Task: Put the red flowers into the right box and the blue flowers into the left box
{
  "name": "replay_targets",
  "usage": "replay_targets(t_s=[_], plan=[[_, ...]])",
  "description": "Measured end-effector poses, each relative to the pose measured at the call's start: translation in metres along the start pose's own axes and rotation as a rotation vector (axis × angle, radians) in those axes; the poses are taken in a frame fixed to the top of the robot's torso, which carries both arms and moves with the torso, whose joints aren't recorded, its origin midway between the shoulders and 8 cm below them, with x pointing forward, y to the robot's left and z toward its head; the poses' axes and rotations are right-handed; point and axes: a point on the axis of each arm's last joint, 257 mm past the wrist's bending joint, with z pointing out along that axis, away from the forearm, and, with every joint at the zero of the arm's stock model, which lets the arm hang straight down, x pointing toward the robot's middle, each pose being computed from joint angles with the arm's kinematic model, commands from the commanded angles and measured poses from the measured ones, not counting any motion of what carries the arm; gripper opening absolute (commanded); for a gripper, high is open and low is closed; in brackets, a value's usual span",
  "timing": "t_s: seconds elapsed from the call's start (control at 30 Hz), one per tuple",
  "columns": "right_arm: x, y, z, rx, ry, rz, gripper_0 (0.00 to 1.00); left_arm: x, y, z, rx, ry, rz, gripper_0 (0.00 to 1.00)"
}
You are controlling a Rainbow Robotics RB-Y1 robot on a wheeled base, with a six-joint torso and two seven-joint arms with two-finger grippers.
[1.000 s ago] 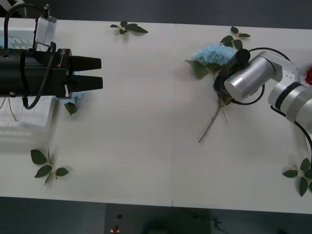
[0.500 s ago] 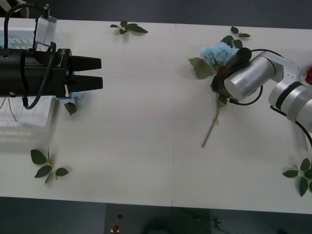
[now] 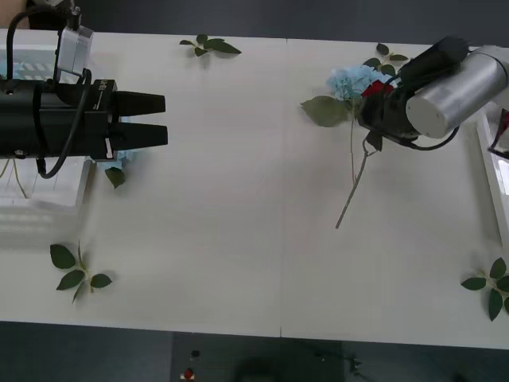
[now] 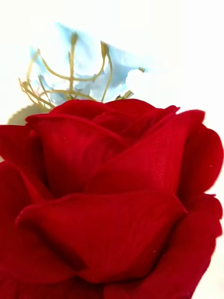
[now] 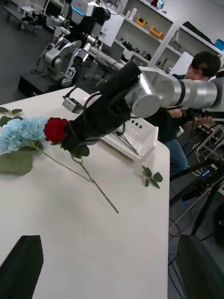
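Currently the right gripper (image 3: 374,99), upper right of the front view, pinches a red rose (image 5: 55,130) just below its head. Head raised; stem (image 3: 354,187) trails down-left, tip apparently resting on the worktop (image 3: 238,199). Bloom (image 4: 107,196) sits right at the right wrist camera.

A blue flower (image 3: 350,81) lies touching or just beside the rose head, with its large leaf (image 3: 322,111) to the left. Stems look close; cannot tell if tangled.

Judgement: step in hand is carrying the rose to the right box (image 3: 489,171), whose white rim shows at the right edge of the front view, near the gripper. Best done by lifting until the stem tip clears the worktop, then moving right, checking that the blue flower does not drag along.

Left gripper (image 3: 163,119) hangs at mid-left, fingers spread, holding nothing, over the left box (image 3: 48,187); blue petals (image 3: 118,163) peek beneath it.

Open room: centre of the worktop is bare. Leaf sprigs (image 3: 79,270) lie near the worktop edges only.
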Motion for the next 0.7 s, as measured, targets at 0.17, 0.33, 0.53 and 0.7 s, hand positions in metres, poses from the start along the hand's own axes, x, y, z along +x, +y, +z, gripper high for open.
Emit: replay_targets(t_s=[0.17,0.33,0.53,0.7], plan=[[-0.011,0.000,-0.016,-0.015,-0.022,-0.027,0.00,0.000,0.000,0.000,0.000,0.000,0.000,0.83],[-0.014,0.002,-0.030,-0.037,-0.017,-0.030,0.00,0.000,0.000,0.000,0.000,0.000,0.000,0.83],[-0.027,-0.014,-0.053,-0.038,-0.016,-0.002,0.00,0.000,0.000,0.000,0.000,0.000,0.000,0.83],[-0.049,-0.040,-0.082,-0.012,-0.048,-0.004,0.00,0.000,0.000,0.000,0.000,0.000,0.000,0.83]])
